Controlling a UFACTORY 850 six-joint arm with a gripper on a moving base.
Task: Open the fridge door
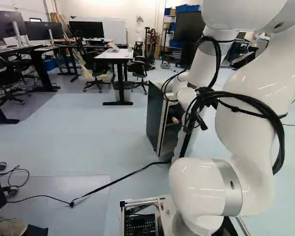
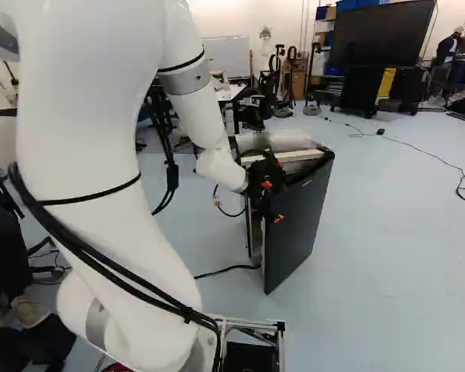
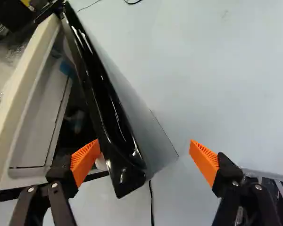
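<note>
In the left base view the fridge (image 1: 155, 115) stands right of centre, partly behind my arm (image 1: 253, 103), which reaches out ahead so that I can work at its far side. In the right base view I see why: the dark door (image 2: 298, 225), right of centre, faces the right of the frame, and my gripper (image 2: 270, 186) sits at its upper edge, where I judge a finger can get behind it. In the wrist view the door is ajar, its glossy edge (image 3: 111, 108) running between my widely spread fingers. One orange pad (image 3: 85, 161) is at the gap, on the fridge side, close enough that I cannot tell whether it touches; the other is well apart, outside. I grip nothing; this placing seems meant for pushing the door outward from within, so pinching looks unnecessary.
</note>
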